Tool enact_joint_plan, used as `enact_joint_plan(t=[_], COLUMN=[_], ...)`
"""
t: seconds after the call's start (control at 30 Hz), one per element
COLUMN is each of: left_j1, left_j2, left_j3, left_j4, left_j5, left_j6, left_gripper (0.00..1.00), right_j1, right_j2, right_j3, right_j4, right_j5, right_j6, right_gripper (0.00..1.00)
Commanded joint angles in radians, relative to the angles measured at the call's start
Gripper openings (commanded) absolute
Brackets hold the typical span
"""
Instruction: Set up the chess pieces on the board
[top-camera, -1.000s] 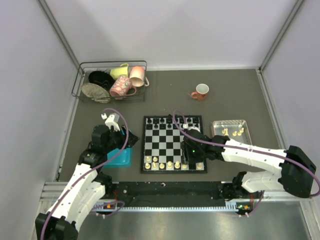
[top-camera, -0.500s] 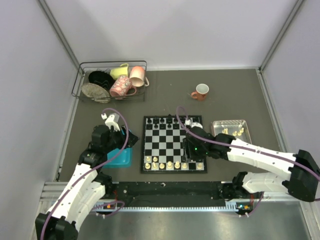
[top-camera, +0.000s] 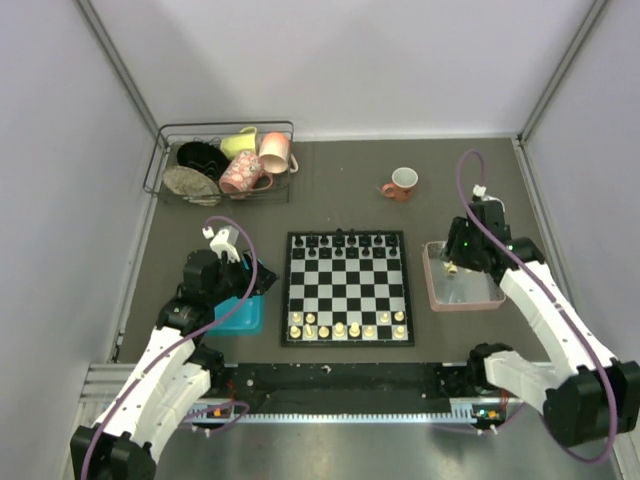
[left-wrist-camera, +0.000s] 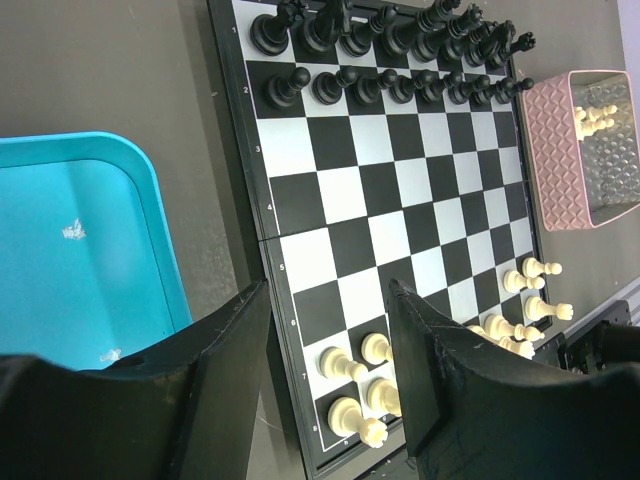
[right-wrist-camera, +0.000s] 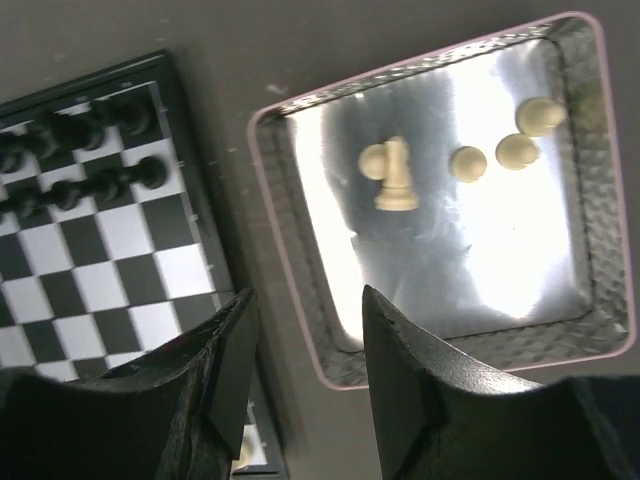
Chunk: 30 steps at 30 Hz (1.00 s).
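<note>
Cream pieces (right-wrist-camera: 395, 178) loose in the pink tray (right-wrist-camera: 470, 340), just right of the board (top-camera: 346, 287); others already lined up along its near rows. Nearest one just ahead of the right gripper (right-wrist-camera: 305, 310) and slightly to its right, apparently flat on its side, long axis pointing away from the fingers (good for a straight pinch across it, by the look). Jaws partly apart, empty. Much farther off, the left gripper (left-wrist-camera: 325, 292), likewise half open and holding nothing, beside the blue tray (left-wrist-camera: 80, 250) on the board's other side. Small turned shapes, smooth and matte; tray floor shiny metal, walls dimpled.
</note>
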Motion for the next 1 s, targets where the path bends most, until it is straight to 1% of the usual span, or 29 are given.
enact_joint_plan(t=[0.0,0.03,0.1,0.2,0.37,0.47,0.7,0.97], left_j1=[0.005,0.005,0.005,0.005,0.005,0.003,0.005,0.005], left_j2=[-0.004,-0.004,-0.001,0.003,0.008,0.006,0.008,0.005], left_j3=[-0.008,-0.008,-0.009,-0.009,-0.012,-0.012,-0.014,-0.014], left_j4=[0.048,0.048,0.051,0.054,0.063,0.06,0.066,0.063], left_j5=[0.012,0.012,0.012,0.015,0.022,0.019,0.017,0.017], left_j6=[0.012,0.014,0.012,0.012,0.012,0.014,0.014,0.014], left_gripper=[0.55,0.55,0.55,0.55,0.55,0.55,0.55,0.55], right_j1=[-0.1,-0.108,-0.112,-0.131,-0.138,-0.14,-0.172,-0.209], right_j2=[0.082,0.094,0.109,0.148,0.266,0.306,0.362,0.415], right_j3=[0.031,0.039,0.042,0.012,-0.021,-0.03,-0.037,-0.053], right_j4=[-0.009,-0.007,-0.003,0.036,0.131,0.166,0.186,0.226], right_j5=[0.044,0.035,0.064,0.092,0.029,0.038,0.058,0.028], right_j6=[-0.108,-0.115,-0.112,-0.1,-0.095,-0.1,-0.114,-0.124], right_gripper=[0.45,0.44,0.44,0.44,0.42,0.41,0.37,0.33])
